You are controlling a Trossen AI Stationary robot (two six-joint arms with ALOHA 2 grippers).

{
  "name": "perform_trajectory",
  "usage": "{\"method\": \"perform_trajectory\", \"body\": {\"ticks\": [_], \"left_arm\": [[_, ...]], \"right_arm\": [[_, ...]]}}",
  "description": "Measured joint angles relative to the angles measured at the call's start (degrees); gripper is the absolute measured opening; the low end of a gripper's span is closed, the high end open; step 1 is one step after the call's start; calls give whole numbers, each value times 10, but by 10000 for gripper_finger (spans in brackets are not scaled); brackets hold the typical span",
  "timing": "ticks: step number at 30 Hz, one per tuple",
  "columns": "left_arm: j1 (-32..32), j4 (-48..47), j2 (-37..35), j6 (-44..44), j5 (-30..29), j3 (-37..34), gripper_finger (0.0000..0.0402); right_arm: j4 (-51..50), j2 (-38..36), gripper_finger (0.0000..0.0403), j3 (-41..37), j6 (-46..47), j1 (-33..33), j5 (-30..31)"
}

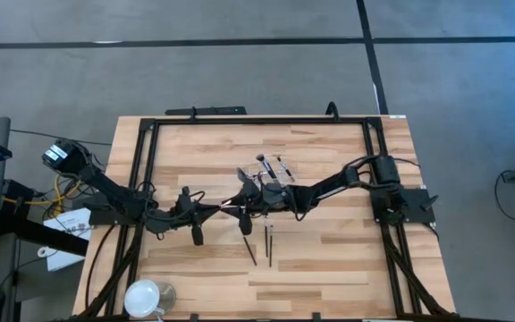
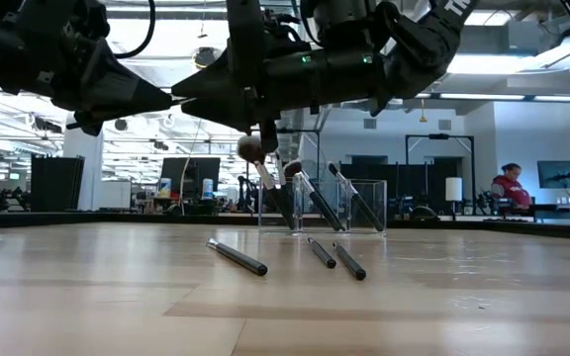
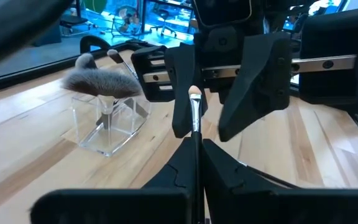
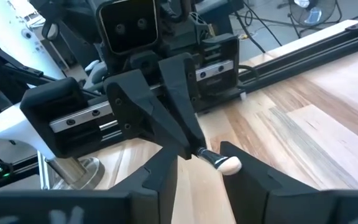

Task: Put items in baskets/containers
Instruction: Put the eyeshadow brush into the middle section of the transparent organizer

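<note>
A slim makeup brush (image 3: pixel 195 115) is held above the middle of the desk (image 1: pixel 329 259), its long axis running left to right, pale tip toward the right arm. The left tool (image 3: pixel 196 144) is clamped on its dark handle; the right tool (image 4: pixel 199 163) faces it, fingers apart either side of the tip. Both arms reach low and level toward the centre. The clear tray (image 3: pixel 109 123), just beyond, holds a fluffy grey brush (image 3: pixel 101 82) and others leaning upright. Three brushes (image 2: pixel 237 257) lie on the desk nearer.
</note>
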Motion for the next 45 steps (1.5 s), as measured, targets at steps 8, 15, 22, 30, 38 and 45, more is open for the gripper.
{"method": "perform_trajectory", "body": {"ticks": [8, 15, 22, 30, 38, 45], "left_arm": [[-15, 1, 0, 0, 0, 0, 9], [-15, 1, 0, 1, 0, 0, 9], [-15, 0, 1, 2, 16, 0, 9], [-14, 1, 1, 2, 16, 0, 23], [-14, 4, 2, -7, 0, 0, 62], [-14, 4, 2, -7, -6, 0, 96]], "right_arm": [[2, -1, 66, 0, 5, -1, 0], [3, -1, 44, 0, 6, -1, -1], [9, -1, 9, 0, 7, 0, -6], [9, -1, 10, 0, 20, 0, -1], [-20, -1, 8, 1, 20, -1, 7], [-138, -43, 9, 8, 19, 2, 53]]}}
